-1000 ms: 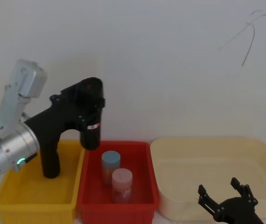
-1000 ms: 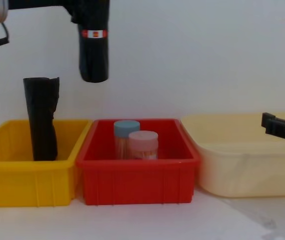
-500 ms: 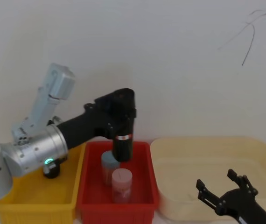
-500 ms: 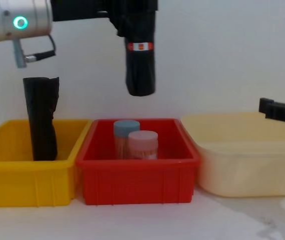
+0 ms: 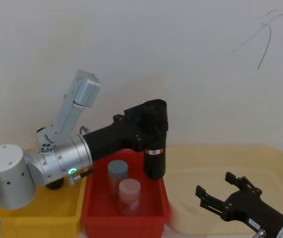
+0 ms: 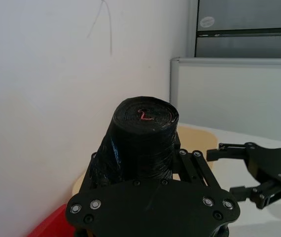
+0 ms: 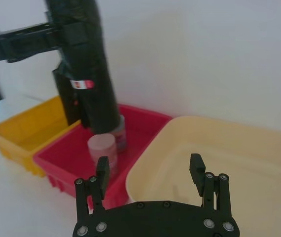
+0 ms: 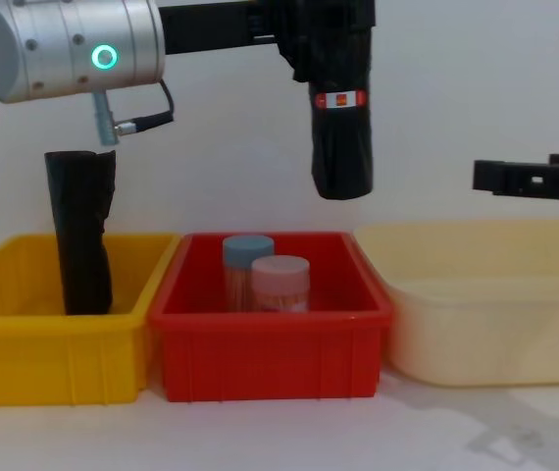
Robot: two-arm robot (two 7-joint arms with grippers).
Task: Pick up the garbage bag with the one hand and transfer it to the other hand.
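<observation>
The garbage bag point(image 8: 342, 137), a black roll with a red-and-white label band, hangs upright above the right side of the red bin point(image 8: 270, 343). My left gripper point(image 5: 154, 121), on the silver arm with the green ring, is shut on its upper part. In the left wrist view the garbage bag point(image 6: 139, 133) stands on end between the fingers. My right gripper point(image 5: 213, 184) is open and empty over the cream tub point(image 5: 260, 158), to the right of the garbage bag point(image 7: 88, 74) and lower than it, with a gap between them. The right gripper point(image 8: 515, 177) enters from the right edge.
A yellow bin point(image 8: 54, 363) on the left holds a plain black roll point(image 8: 81, 235) standing upright. In the red bin stand a blue-lidded jar point(image 8: 247, 250) and a pink-lidded jar point(image 8: 279, 270). A white wall rises close behind the bins.
My left arm has swung the garbage bag rightward, from above the yellow and red bins' border to the red bin's right side. My right gripper has risen and come closer to it.
</observation>
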